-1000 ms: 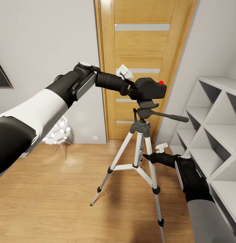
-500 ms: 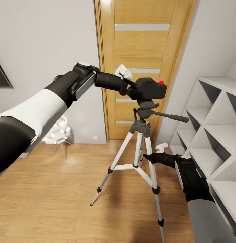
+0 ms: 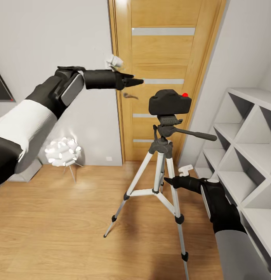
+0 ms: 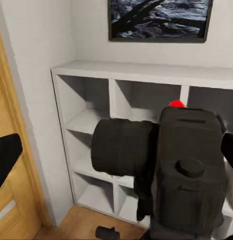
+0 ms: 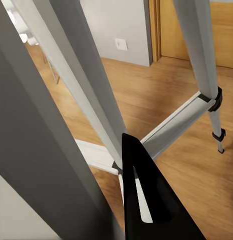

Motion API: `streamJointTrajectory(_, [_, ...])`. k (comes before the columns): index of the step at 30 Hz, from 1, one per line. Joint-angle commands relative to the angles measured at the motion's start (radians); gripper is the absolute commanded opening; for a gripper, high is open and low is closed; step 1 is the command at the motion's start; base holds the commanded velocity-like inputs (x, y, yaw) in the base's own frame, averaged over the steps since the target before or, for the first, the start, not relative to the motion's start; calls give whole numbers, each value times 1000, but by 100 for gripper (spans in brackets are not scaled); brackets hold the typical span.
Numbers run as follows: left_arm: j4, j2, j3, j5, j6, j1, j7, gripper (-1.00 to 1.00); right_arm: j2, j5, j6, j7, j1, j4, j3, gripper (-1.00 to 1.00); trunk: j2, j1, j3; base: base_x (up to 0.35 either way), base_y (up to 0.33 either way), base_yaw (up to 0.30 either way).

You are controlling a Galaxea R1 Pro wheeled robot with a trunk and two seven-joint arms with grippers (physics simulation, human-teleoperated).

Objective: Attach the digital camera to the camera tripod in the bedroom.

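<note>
In the head view, we see the digital camera (image 3: 169,102) seated on the head of the camera tripod (image 3: 162,171), at the centre of the frame, in front of the wooden door (image 3: 166,58). The left gripper (image 3: 131,88) sits in the upper centre-left, apart from the digital camera, with its fingers spread and nothing between them. In the left wrist view the digital camera (image 4: 171,165) fills the lower right, with white cube shelves (image 4: 116,125) behind it. The right gripper (image 3: 171,181) lies at the lower right of the head view, just beside a tripod leg. We cannot tell whether its jaws are parted or closed. In the right wrist view, one dark finger (image 5: 151,200) lies against the silver legs (image 5: 81,85).
</note>
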State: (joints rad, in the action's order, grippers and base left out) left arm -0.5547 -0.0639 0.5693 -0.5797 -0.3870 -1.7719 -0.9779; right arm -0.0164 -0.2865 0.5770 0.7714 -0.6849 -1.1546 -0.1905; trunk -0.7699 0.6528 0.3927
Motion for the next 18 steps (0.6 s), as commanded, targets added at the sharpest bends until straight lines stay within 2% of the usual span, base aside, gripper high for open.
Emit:
streamJointTrajectory(1, [-3,-24,-37,-18,-9,-1,1,100,0,-21,-5,8,-1,-1,-1,-100,-1,0,1,0,0,0])
streamJointTrajectory(3, [-3,-55,-90,-26,-10,-1,2,100,0,-21,-5,8,-1,-1,-1,-100,-1,0,1,0,0,0])
streamJointTrajectory(6, [8,-89,-127,-31,-10,-1,2,100,1,-21,-5,8,-1,-1,-1,-100,-1,0,1,0,0,0])
streamJointTrajectory(11, [54,-145,-145,-35,-10,-1,26,100,1,-21,-5,8,-1,-1,-1,-100,-1,0,1,0,0,0])
streamJointTrajectory(12, [90,-163,-148,-36,-11,-1,52,100,1,-22,-5,8,-1,-1,-1,-100,-1,0,1,0,0,0])
streamJointTrajectory(14, [136,-176,-149,-38,-11,-1,86,100,1,-22,-5,8,-1,-1,-1,-100,-1,0,1,0,0,0])
streamJointTrajectory(15, [194,-185,-150,-39,-11,-1,128,100,1,-22,-5,8,-1,0,-1,-100,-1,0,1,0,0,0])
streamJointTrajectory(17, [262,-189,-151,-39,-11,-1,177,100,1,-22,-5,8,-1,0,-1,-100,-1,0,1,0,0,0])
streamJointTrajectory(18, [340,-189,-152,-38,-10,-1,235,100,1,-22,-5,8,-1,0,-1,-100,-1,0,1,0,0,0])
